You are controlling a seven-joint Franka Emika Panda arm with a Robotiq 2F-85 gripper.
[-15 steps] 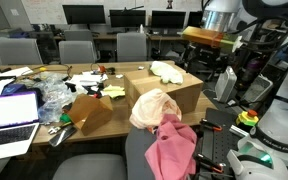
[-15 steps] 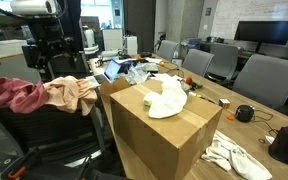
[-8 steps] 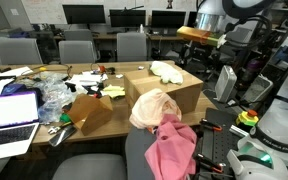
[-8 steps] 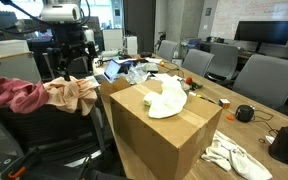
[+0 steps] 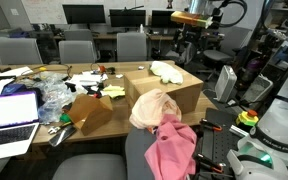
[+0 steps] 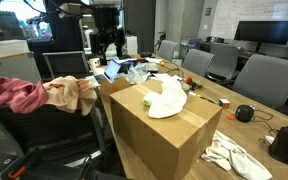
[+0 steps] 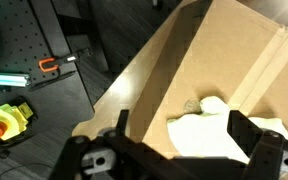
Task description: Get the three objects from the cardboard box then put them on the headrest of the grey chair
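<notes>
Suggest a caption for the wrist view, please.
Open tool above the cardboard box, a pale cloth lying on it.

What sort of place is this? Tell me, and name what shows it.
Probably an office or computer lab: a row of monitors at the back, grey office chairs and an open laptop.

I see the peach-cream cloth (image 5: 156, 108) and the pink cloth (image 5: 174, 148) bunched side by side, touching, draped over the top of the grey chair (image 5: 89, 168) at the near edge. The pale yellow-green cloth (image 6: 167, 98) lies crumpled on the big brown cardboard box (image 6: 159, 140), which stands upright just beyond the chair.
</notes>
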